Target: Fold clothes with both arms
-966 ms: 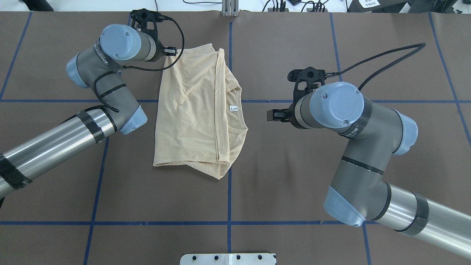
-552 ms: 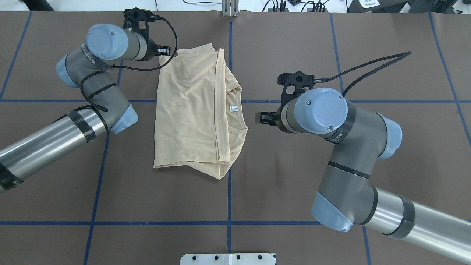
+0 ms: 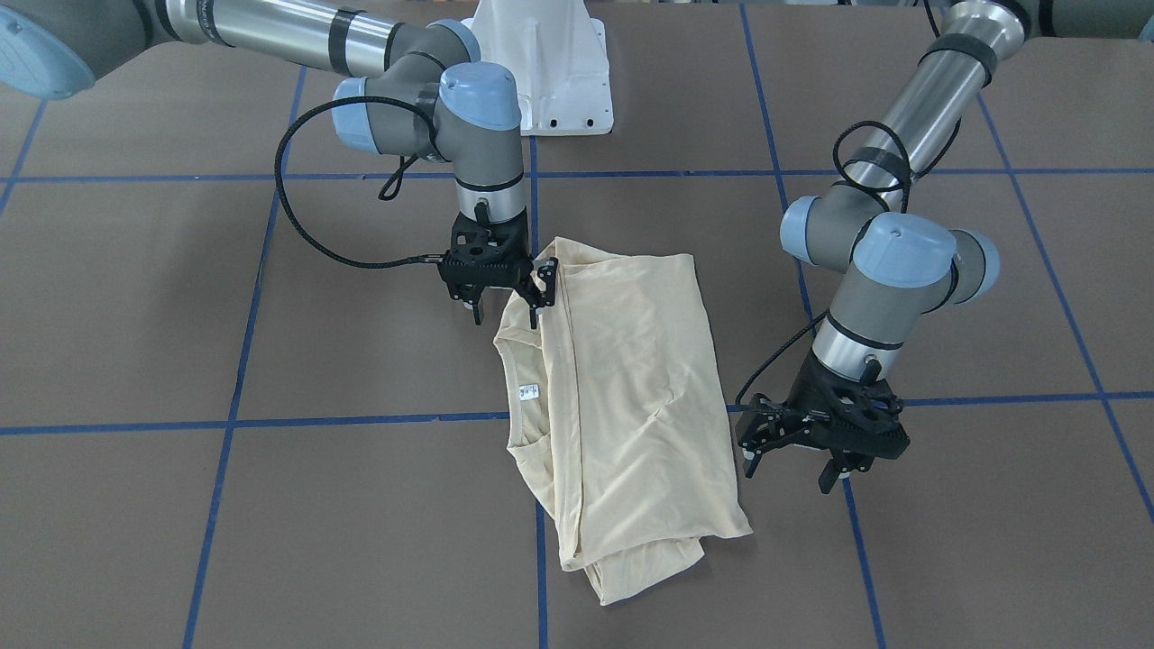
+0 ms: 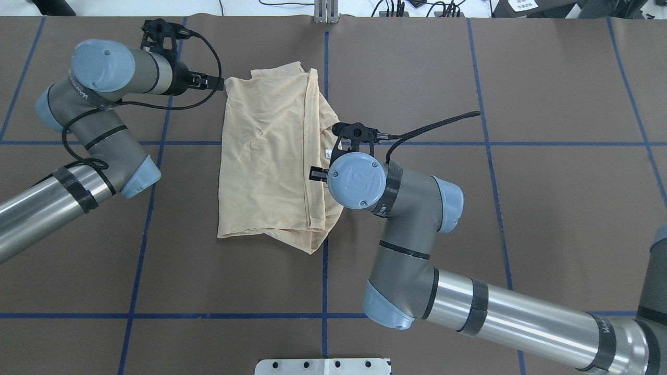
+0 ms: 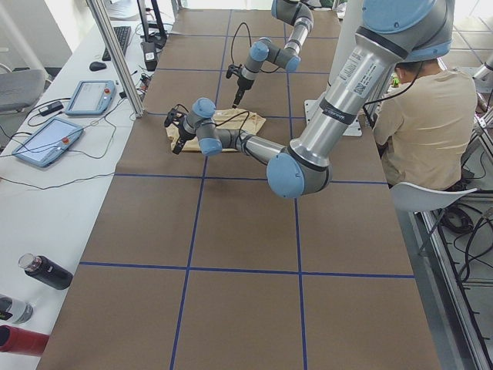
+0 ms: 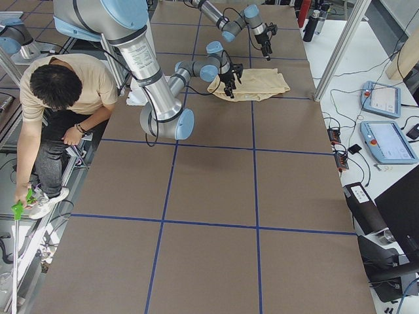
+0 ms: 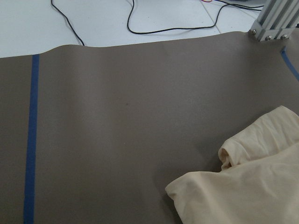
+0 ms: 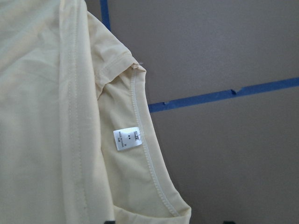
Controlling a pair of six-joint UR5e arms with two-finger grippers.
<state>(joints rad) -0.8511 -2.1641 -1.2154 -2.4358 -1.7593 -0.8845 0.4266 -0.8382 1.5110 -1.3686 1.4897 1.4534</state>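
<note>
Beneath the right claw (image 3: 506,314), the shirt (image 3: 631,388) is being straddled at its shoulder edge. The jaws are being held wide apart, one finger over the cloth and the other over the bare table (image 3: 270,541). Nothing is being gripped, and whether the cloth is being touched cannot be told. The left claw (image 3: 789,467) is likewise being held open and empty, just beside the far corner of the shirt's opposite long edge and apart from the cloth. Between the two claws the shirt is being kept flat and folded. Its long axis is running away from the robot, and its neck opening and white label (image 8: 127,138) are being turned toward the right claw.
</note>
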